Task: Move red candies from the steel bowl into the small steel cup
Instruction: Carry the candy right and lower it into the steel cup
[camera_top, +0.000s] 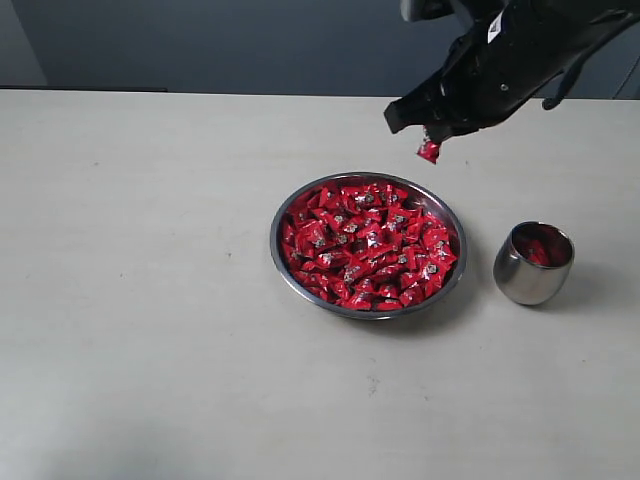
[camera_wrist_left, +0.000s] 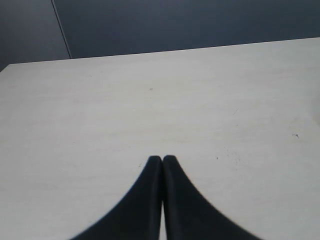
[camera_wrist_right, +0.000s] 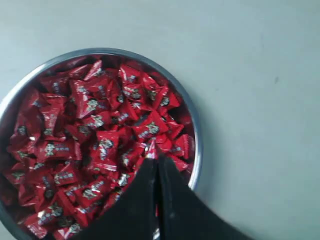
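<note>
**Exterior view:** Pale tabletop (camera_top: 150, 330) w/ a steel bowl (camera_top: 276, 240) approx. at centre. The bowl is wide, shallow, shiny silver w/ a thin rim. It's heaped nearly full w/ red candies (camera_top: 365, 245): small, glossy, bright-red wrapped sweets, each w/ a tiny white-silver mark. A small steel cup (camera_top: 520, 285) stands upright near the bowl's right side, not touching it. The cup is barrel-shaped & polished, much narrower than the bowl, w/ a few red sweets showing inside. The black right gripper (camera_top: 432, 135) hangs above the bowl's far-right rim. Its jaws are pinched on a held candy (camera_top: 429, 151), which dangles below the tips, clear of bowl & cup. There's a white tag (camera_top: 495, 28) on the arm; its text is too small to read.

**Left wrist view:** Left gripper (camera_wrist_left: 162, 161): two black fingers pressed together tip to tip, nothing between them. Bare pale tabletop lies beneath, w/ a dark wall behind.

**Right wrist view:** Looks straight down into the bowl (camera_wrist_right: 197, 145), which is packed edge to edge w/ overlapping sweets (camera_wrist_right: 100, 135). The wrappers are crinkled & shiny. Each has a white-silver printed patch, poss. w/ lettering, but it's too small & blurred to read, so no brand can be made out. The right gripper's (camera_wrist_right: 157, 167) black fingers are closed together, tips above the sweets & just inside the rim. The pinched sweet can't be told apart from those below.
</note>
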